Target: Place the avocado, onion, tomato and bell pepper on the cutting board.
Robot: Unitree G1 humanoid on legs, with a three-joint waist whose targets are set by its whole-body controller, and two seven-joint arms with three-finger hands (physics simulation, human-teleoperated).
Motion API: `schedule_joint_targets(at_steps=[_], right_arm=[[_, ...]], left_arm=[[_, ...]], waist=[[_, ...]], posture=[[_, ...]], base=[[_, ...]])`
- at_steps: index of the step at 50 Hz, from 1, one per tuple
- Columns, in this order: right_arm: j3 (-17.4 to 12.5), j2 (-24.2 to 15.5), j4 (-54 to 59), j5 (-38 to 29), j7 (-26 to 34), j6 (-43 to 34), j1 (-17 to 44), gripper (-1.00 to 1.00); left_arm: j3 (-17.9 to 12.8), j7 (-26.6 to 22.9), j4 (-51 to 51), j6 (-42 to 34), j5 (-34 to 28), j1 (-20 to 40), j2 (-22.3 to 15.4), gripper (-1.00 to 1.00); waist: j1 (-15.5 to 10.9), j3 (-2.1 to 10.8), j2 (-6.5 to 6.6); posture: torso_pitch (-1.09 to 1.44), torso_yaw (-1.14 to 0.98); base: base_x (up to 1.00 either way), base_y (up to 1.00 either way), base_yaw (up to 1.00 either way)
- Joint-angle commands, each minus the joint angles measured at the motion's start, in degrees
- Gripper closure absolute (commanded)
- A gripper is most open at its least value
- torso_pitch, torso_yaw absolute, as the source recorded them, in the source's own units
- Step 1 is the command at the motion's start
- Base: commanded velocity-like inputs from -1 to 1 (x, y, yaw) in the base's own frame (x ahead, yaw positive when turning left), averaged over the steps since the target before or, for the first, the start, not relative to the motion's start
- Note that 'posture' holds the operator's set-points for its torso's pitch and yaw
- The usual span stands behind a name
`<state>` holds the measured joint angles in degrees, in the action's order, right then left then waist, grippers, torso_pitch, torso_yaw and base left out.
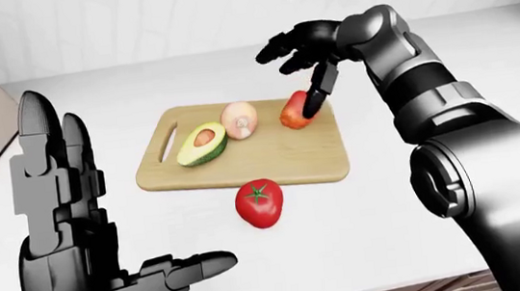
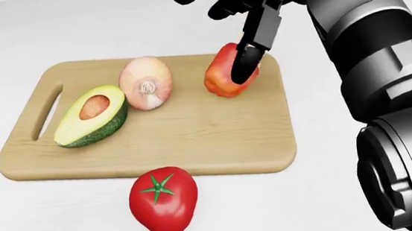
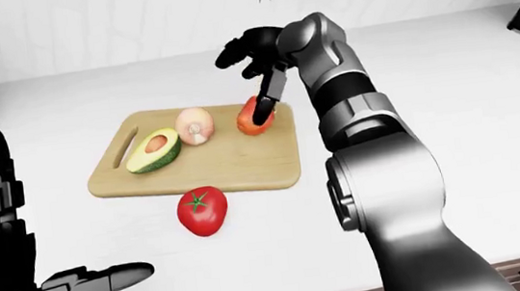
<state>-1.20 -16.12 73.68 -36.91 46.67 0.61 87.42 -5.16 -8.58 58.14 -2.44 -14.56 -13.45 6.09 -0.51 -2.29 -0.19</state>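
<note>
On the cutting board [image 2: 193,133], the bell pepper [image 2: 222,80] rests; right hand [image 2: 238,11] splayed open; tomato [image 2: 163,200] comes next.

One cutting board [image 2: 193,133] lies on the one white counter [image 1: 383,205]. Four pieces of produce are in view: one avocado half [image 2: 92,116], one onion [image 2: 145,82], one bell pepper [image 2: 221,75] and one tomato [image 2: 163,200]. Three of them are on the board; one, the tomato, is on the counter just off the board's near edge. Two robot hands show: one left hand [image 1: 67,238], one right hand [image 2: 237,0].
</note>
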Motion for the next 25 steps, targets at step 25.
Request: schedule_joint_targets(at_steps=[25], right_arm=[[1.91, 1.1, -23.81, -5.44, 16.65, -4.63, 8.2, -1.0]], left_arm=[[-0.12, 0.25, 1.86, 1.54, 0.53, 0.24, -0.12, -1.0]], waist=[[0.18, 0.51, 0.3]], posture=[[0.0, 0.0]], base=[[0.0, 0.0, 0.0]])
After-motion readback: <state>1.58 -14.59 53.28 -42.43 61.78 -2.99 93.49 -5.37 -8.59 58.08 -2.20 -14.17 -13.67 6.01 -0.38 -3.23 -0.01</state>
